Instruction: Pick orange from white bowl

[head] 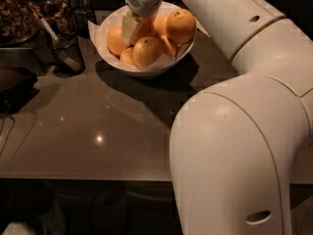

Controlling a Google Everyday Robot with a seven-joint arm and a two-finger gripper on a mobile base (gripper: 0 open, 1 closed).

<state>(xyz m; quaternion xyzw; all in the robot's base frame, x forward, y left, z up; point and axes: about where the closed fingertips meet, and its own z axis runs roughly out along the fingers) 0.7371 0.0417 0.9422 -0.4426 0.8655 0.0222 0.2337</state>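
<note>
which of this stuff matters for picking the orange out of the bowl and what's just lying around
For the job: orange, white bowl, gripper low in the bowl, around that orange.
Lying about: other oranges, black mesh cup, table.

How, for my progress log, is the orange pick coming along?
Done: the gripper is down inside the white bowl, low among the piled fruit. In hand: settling for a grasp; whether it grips anything cannot be seen. Left: the orange lies in the bowl, between the gripper's fingers, not yet lifted out.
</note>
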